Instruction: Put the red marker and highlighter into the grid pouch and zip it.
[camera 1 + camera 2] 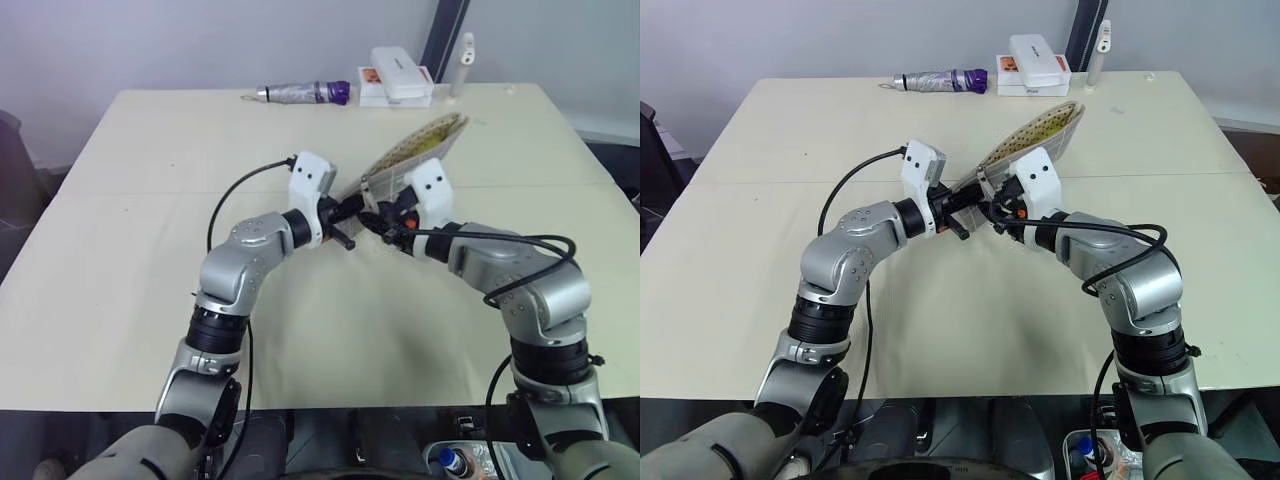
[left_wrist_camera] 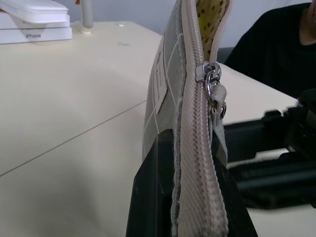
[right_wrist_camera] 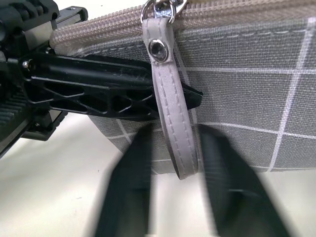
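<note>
The grid pouch is held up off the table, tilted, its mouth partly open and its yellow dotted lining showing. My left gripper is shut on the pouch's near end, one black finger on each side of the zipper seam. My right gripper faces it from the other side. Its blurred fingers close on the grey pull tab, which hangs from the zipper slider. The red marker and the highlighter are hidden.
A folded grey and purple umbrella, white boxes and a white stick-shaped item lie along the far edge of the beige table. A person in dark clothing sits beyond the table.
</note>
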Controlling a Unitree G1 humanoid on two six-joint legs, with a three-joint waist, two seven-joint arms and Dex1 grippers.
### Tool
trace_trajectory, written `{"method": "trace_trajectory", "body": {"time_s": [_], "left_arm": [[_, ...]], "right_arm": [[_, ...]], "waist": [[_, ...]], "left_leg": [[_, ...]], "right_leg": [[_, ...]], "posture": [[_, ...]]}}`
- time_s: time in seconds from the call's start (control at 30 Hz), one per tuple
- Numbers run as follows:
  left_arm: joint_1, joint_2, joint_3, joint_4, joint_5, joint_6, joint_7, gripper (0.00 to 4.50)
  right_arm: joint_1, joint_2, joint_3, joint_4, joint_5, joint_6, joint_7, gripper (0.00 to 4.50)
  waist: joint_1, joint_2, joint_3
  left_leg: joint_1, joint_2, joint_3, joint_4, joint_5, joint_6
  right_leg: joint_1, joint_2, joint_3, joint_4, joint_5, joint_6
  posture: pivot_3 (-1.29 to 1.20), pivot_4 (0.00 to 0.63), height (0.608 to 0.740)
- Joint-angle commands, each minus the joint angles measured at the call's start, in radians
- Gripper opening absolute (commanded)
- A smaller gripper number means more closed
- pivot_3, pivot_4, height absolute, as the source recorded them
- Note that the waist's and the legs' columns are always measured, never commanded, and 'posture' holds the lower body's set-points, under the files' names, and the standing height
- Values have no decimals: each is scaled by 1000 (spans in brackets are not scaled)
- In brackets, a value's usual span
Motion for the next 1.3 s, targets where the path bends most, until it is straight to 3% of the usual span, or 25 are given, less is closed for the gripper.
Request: {"method": "trace_trajectory", "body": {"time_s": [0.03, 0.27, 0.47, 0.67, 0.7, 0.77, 0.83, 0.97, 1.0, 1.3], "left_arm": [[2, 32, -5, -28, 14, -61, -10, 0], [51, 220, -123, 63, 195, -325, -88, 0], [99, 295, -86, 99, 191, -409, -135, 0], [132, 331, -62, 87, 174, -441, -161, 0], [137, 335, -59, 83, 163, -442, -173, 0], [144, 346, -51, 78, 150, -433, -180, 684], [151, 355, -45, 63, 127, -421, -205, 1397], [187, 397, -6, -8, 76, -357, -245, 3453], [205, 415, 16, -37, 47, -322, -261, 3475], [387, 606, 232, -171, -120, -129, -317, 3475]], "right_arm": [[-22, -68, -29, -41, -14, -5, 22, 49], [-39, -284, -85, 1, -51, -72, 98, 49], [-91, -416, -162, 164, -131, -141, 90, 49], [-43, -448, -160, 182, -128, -178, 145, 49], [-36, -445, -161, 177, -118, -175, 157, 307], [-2, -442, -165, 149, -82, -158, 199, 889], [28, -447, -167, 126, -65, -157, 231, 1751], [108, -470, -193, 73, -49, -191, 297, 3857], [136, -483, -205, 58, -45, -201, 320, 4295], [304, -533, -338, 90, -53, -293, 406, 4295]], "waist": [[0, 0, 0], [-1, 0, 0], [2, 0, 0], [1, 0, 0], [0, 0, 0], [-1, 0, 0], [-1, 0, 0], [4, 0, 0], [3, 0, 0], [-1, 0, 0]], "left_leg": [[0, 0, 0, 0, 0, 0], [0, 0, 0, 0, 0, 0], [0, 0, 1, -1, 0, 0], [0, 0, 1, -1, 0, 1], [0, 1, 1, -1, 0, 1], [0, 1, 1, -1, 0, 1], [0, 1, 1, -1, 0, 1], [0, 1, 1, 0, 0, 1], [0, 1, 0, 0, 0, 1], [1, 2, 0, -1, -1, 1]], "right_leg": [[0, 0, 0, 0, 0, 0], [0, 0, 0, 0, 0, 0], [0, -1, 0, -1, 0, 0], [0, -1, 0, -1, 0, 0], [0, -1, 0, -1, 0, 0], [0, -1, 0, -1, 0, 0], [0, -1, 0, -1, 0, 0], [1, -1, 0, -1, 0, 0], [1, -1, 0, -1, 0, 0], [2, -1, 0, -2, 0, 0]], "posture": [[0, 150, 740], [0, 150, 740], [0, 150, 740], [0, 150, 740], [0, 150, 740], [0, 150, 740], [0, 150, 740], [0, 150, 740], [0, 150, 740], [0, 150, 740]]}}
